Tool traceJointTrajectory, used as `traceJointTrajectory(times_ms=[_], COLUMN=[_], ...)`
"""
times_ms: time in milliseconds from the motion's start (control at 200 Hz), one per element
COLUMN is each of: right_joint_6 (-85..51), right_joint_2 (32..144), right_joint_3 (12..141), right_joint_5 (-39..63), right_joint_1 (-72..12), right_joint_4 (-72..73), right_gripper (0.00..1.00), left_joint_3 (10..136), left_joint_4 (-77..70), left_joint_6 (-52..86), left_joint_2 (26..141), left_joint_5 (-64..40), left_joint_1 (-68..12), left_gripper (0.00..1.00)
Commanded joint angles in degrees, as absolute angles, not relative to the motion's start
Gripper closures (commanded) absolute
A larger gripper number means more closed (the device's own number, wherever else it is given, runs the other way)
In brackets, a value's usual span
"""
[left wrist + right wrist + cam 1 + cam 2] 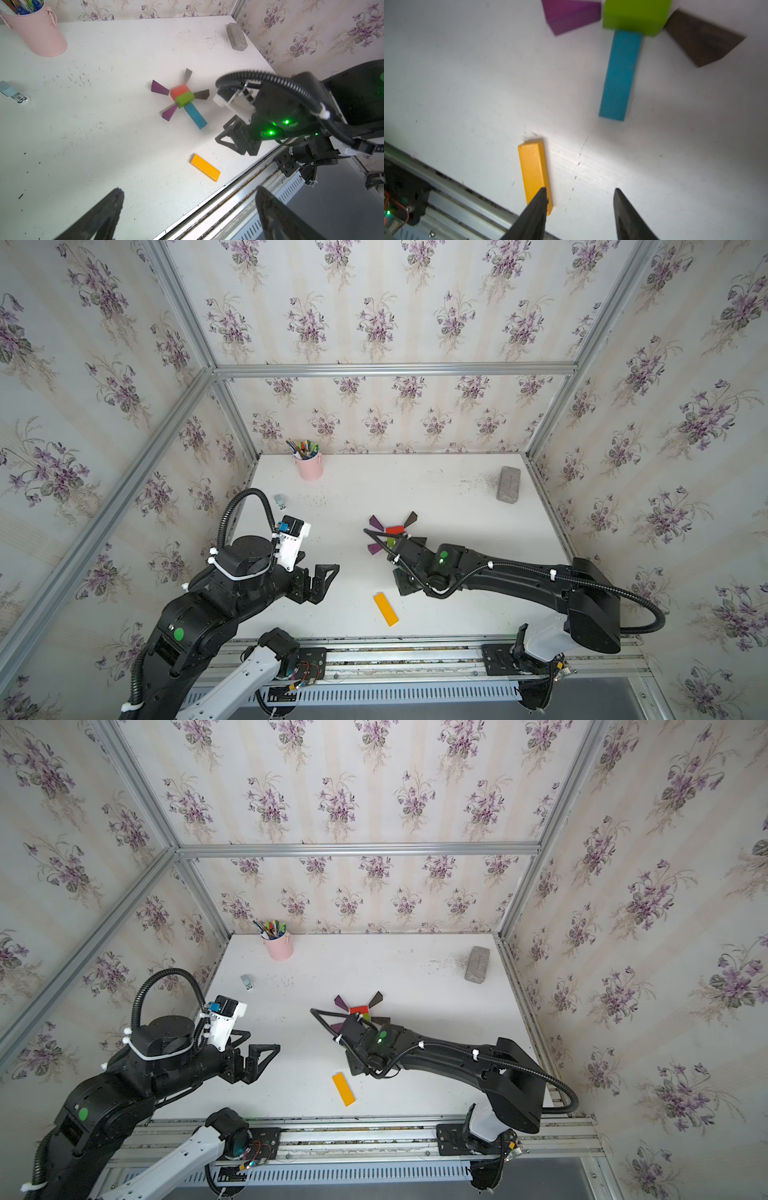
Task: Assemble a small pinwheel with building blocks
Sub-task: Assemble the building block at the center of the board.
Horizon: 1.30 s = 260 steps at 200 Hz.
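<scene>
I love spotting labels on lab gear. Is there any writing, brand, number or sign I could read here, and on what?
None can be read.
The pinwheel and the yellow bar are plain paint.
The pink cup bears no print.
The grey brick shows no legible mark.
Any print on the pens is too small to tell.

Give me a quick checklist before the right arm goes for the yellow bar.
1. Right gripper empty, jaws apart: ok.
2. Yellow bar centred between its jaws: not ok, it lies by one finger.
3. Yellow bar flat, clear of the pinwheel: ok.
4. Blue bar meeting the green brick: ok.
5. Table past the blue bar's free end bare: ok.
6. Left gripper open, away from the pinwheel: ok.
</scene>
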<state>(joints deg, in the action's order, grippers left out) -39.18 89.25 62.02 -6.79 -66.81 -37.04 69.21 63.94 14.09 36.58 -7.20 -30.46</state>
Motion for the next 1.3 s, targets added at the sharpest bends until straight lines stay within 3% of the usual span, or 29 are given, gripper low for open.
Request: traceJointTrajectory(times_ms=[0,335,759,1294], right_joint_6=[-44.7,-41.9,-40.7,-40.0], right_joint_2=[91.7,102.2,105.8,109.1], right_joint_3=[62.9,67.3,69.1,70.2], right_joint_5=[-6.7,-5.3,-4.0,-3.0], right_joint_1=[-70.0,-72.7,-72.7,-72.7], right_joint_4=[-38.3,-35.3,-35.5,-36.4], right_gripper=[0.44,0.43,0.44,0.59], left_joint_3=[71.0,83.4,82.4,82.7], left_joint_4=[66.4,70.3,70.6,70.6], left_joint_6=[15.4,16.1,15.6,14.9], left_joint_2=[35.0,34.9,34.3,34.5], left_joint_5=[-9.3,-6.7,-4.7,-4.9], left_joint_1=[-30.4,-30.5,-30.5,-30.4], left_gripper=[0.01,0.01,0.01,0.01])
